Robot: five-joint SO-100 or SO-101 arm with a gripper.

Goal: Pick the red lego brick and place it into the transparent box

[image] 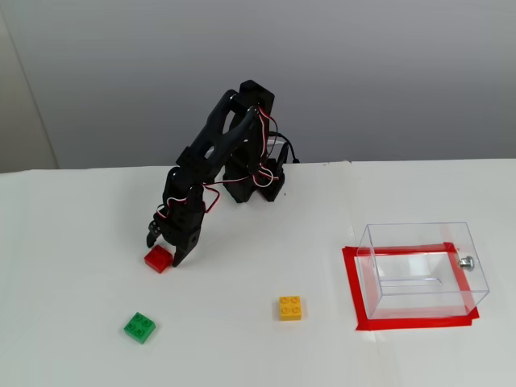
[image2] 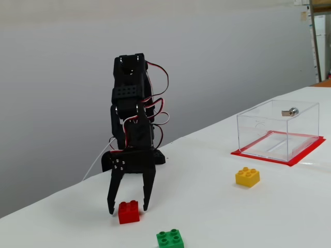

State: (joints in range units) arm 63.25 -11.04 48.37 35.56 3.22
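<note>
While our gripper (image2: pixel 128 209) hangs low w/ fingers spread either side of the red lego brick (image2: pixel 129 212), we can't tell in either fixed view whether the tips touch the brick or the table (image: pixel 258 355). Brick sits on the table, partly hidden behind one finger (image: pixel 182 248) in a fixed view. Transparent box (image: pixel 419 270) stands well apart on a red tape outline (image: pixel 415 322), nothing visible inside. Green brick (image: pixel 140 326) & yellow brick (image: pixel 290 307) lie apart.
</note>
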